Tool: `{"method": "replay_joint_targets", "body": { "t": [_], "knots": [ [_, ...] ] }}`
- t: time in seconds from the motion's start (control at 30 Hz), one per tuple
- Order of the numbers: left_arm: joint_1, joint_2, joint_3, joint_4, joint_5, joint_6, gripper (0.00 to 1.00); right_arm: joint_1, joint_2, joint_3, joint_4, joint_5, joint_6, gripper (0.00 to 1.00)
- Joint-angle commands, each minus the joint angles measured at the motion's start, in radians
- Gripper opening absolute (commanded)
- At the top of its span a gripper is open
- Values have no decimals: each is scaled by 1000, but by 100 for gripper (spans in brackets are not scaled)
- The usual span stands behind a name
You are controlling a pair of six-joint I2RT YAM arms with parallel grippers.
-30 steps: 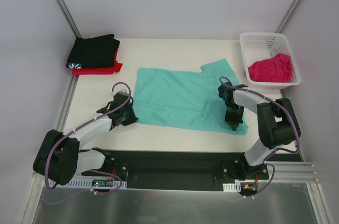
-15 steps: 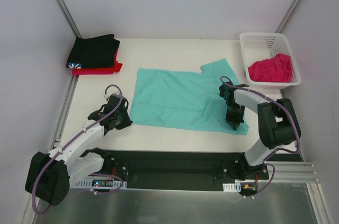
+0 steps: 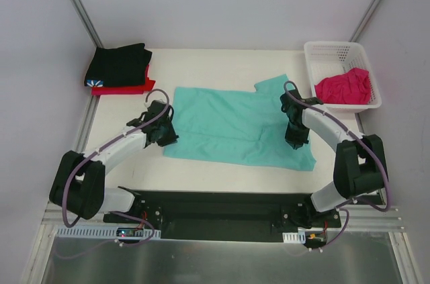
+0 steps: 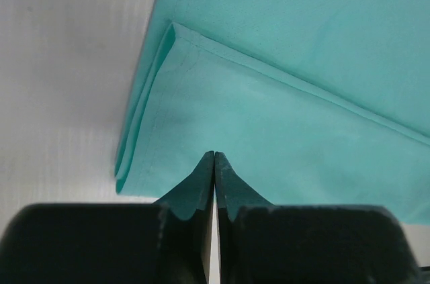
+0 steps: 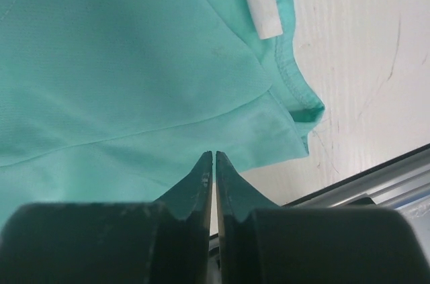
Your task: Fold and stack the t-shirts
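Note:
The teal-green t-shirt [image 3: 235,126] lies spread flat in the middle of the table, with a fold line along its near part. My left gripper [image 3: 164,133] is shut and empty at the shirt's left edge; in the left wrist view its tips [image 4: 214,155] sit over the doubled teal cloth [image 4: 302,96]. My right gripper [image 3: 295,137] is shut and empty over the shirt's right side [image 5: 134,62], tips [image 5: 213,154] near the hem, by a white label [image 5: 263,10]. The black t-shirt [image 3: 119,64] lies folded on the red one [image 3: 134,88] at the back left. The magenta-pink t-shirt [image 3: 344,86] lies crumpled in the basket.
The white lattice basket [image 3: 334,52] stands at the back right corner. A black base rail [image 3: 222,207] runs along the table's near edge. Grey walls with metal posts close in the left, right and back sides.
My left gripper swung out to the left, then came back farther in along the shirt's left edge. My right gripper moved away from me along the shirt's right side. The shirt lies as before.

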Motion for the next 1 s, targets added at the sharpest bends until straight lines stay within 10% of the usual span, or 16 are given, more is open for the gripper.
{"method": "replay_joint_targets", "body": {
  "t": [0.0, 0.47, 0.97],
  "knots": [
    [-11, 95, 7, 95, 51, 9, 0, 6, 66, 12, 37, -34, -10, 8],
    [-28, 132, -117, 172, 48, -14, 0, 18, 207, 14, 117, -187, -9, 4],
    [-28, -212, -261, 10, 5, -12, 0, 108, 29, -173, 51, -154, -27, 2]
  ]
}}
